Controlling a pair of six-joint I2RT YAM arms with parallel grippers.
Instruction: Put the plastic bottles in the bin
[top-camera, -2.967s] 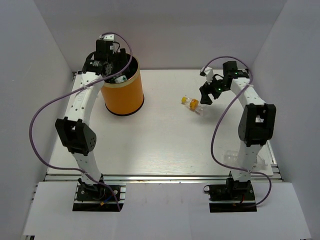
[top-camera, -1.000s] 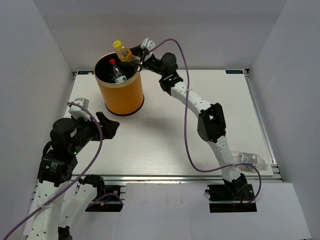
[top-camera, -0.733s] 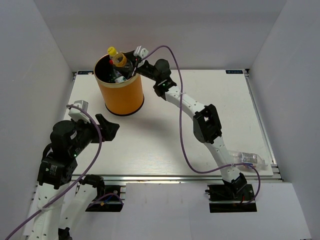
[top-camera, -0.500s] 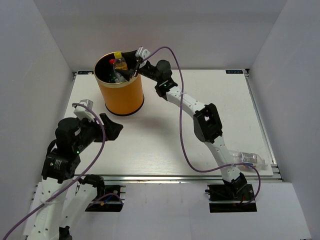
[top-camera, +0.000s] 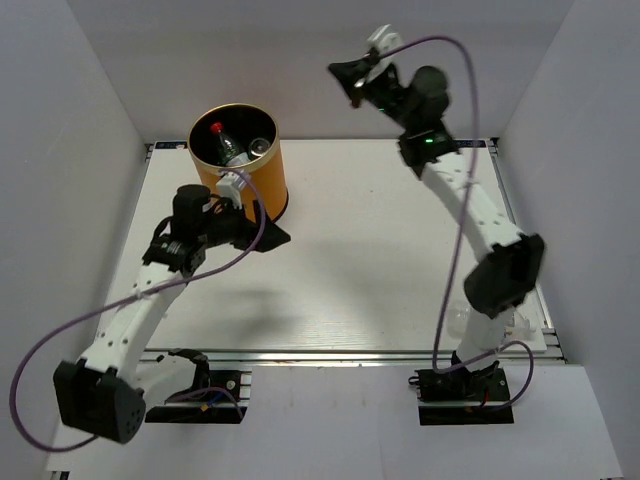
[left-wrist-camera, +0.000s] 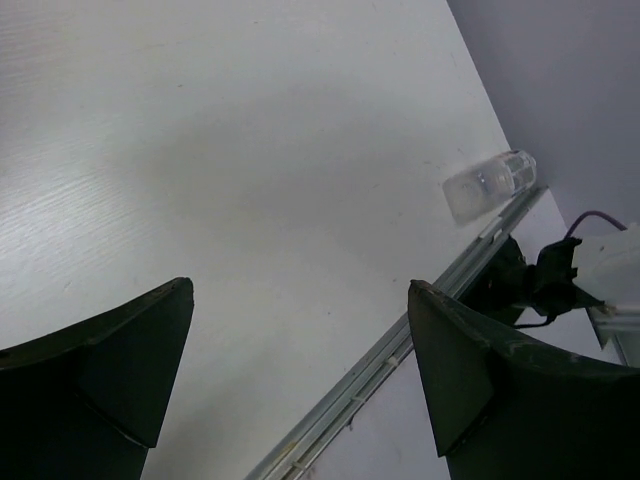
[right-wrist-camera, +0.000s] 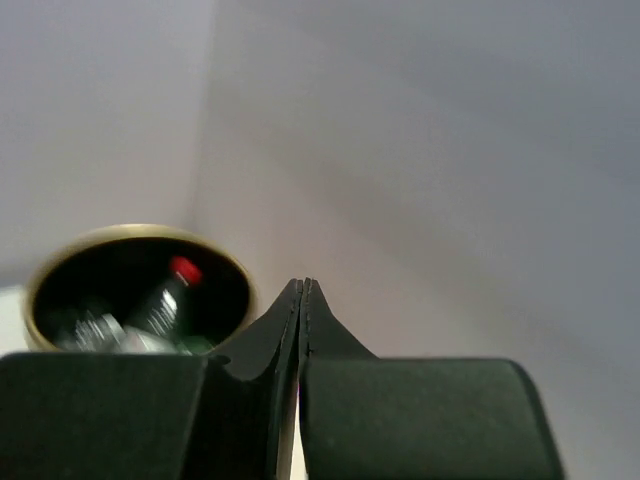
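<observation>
Grey walls box in a white table (top-camera: 350, 260), with the orange bin (top-camera: 262, 195) standing at its far left. Half a second ago the right gripper (top-camera: 345, 76) held a yellow-capped bottle over the bin's mouth. Now its jaws are pressed flat together on nothing, and the right arm has swung up and away, reaching high toward the back wall with its wrist camera looking back down into the bin. A red-capped bottle (top-camera: 222, 140) stands among other clear ones against the black inside. The yellow cap cannot be picked out there, but with the jaws empty and nothing new lying on the table, the drop most likely succeeded. The left arm has changed as well: it was folded back by its base, and it now stretches forward well above the table, with the left gripper (top-camera: 272, 238) just in front of the bin and its jaws spread wide and empty. Its wrist view looks across bare table to one clear bottle (left-wrist-camera: 488, 186) lying on its side at the near right edge, close to the right arm's base and well apart from both grippers. That appears to be the only bottle outside the bin, so the task looks nearly finished.
</observation>
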